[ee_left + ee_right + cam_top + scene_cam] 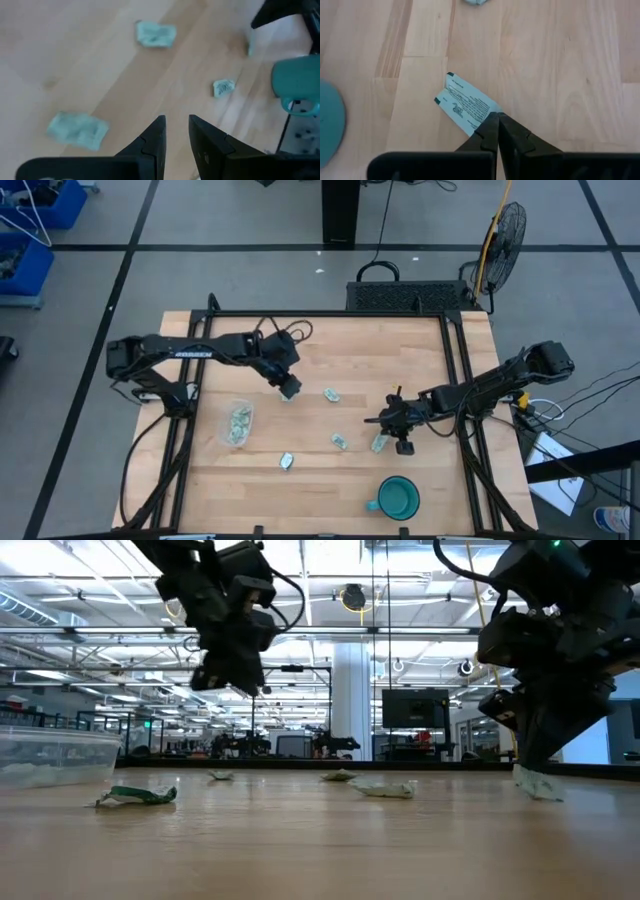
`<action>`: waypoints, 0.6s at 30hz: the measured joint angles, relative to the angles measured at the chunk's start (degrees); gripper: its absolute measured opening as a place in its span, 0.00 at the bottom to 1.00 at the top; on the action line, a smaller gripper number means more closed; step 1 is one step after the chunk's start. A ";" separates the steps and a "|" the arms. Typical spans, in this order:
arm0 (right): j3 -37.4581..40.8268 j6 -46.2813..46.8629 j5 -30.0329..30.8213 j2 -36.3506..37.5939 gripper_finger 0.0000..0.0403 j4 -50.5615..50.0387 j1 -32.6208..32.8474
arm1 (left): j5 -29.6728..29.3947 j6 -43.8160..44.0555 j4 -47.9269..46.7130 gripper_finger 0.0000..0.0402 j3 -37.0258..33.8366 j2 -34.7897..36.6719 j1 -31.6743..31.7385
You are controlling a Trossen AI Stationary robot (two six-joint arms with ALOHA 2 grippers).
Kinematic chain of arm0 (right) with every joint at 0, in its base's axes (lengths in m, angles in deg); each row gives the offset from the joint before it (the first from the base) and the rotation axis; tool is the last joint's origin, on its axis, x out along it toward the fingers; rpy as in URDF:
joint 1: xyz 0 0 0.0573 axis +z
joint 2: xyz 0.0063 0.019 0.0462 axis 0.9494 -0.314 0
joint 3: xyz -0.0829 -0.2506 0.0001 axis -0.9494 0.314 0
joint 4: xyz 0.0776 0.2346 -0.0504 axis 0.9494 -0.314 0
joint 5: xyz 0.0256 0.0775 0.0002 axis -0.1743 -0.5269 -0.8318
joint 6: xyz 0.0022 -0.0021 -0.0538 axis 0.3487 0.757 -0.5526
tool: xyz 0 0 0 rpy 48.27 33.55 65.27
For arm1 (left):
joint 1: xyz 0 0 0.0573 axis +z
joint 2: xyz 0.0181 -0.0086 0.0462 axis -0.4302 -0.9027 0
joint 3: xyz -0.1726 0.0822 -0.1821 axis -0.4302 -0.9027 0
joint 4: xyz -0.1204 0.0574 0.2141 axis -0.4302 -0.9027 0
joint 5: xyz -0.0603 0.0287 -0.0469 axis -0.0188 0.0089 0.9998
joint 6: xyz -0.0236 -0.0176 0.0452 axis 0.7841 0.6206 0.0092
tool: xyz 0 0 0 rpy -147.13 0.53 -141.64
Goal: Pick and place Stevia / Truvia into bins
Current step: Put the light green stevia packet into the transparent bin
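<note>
the right gripper (495, 120) is low over the table's (420, 360) right half with its fingers pinched together on the corner of one sachet (465, 106), a pale green and white packet with small print; most of the packet sticks out ahead of the fingertips and looks to lie against the wood. in the high view this same packet (379, 443) shows just below the gripper (388, 420), and the teal cup (398, 498) stands nearer the front edge, apart from it

the left gripper (176, 125) hangs in the air over the middle-left of the table, its two fingers a narrow gap apart with nothing between them. three loose sachets lie on the wood ahead of it in the wrist view: one (78, 130) near, one (156, 34) farther off, one small one (223, 87) toward the cup. from above, loose packets lie near the centre (331, 394), lower centre (340, 441) and toward the front (287, 461)

the clear tub (237, 423) sits on the left side, just below and to the left of the left gripper (289, 388), with several sachets already inside
</note>
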 joint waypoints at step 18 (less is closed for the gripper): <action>-0.04 -3.92 2.83 0.02 0.00 14.70 -10.06 | 14.79 2.48 39.82 0.22 0.33 -18.70 -1.81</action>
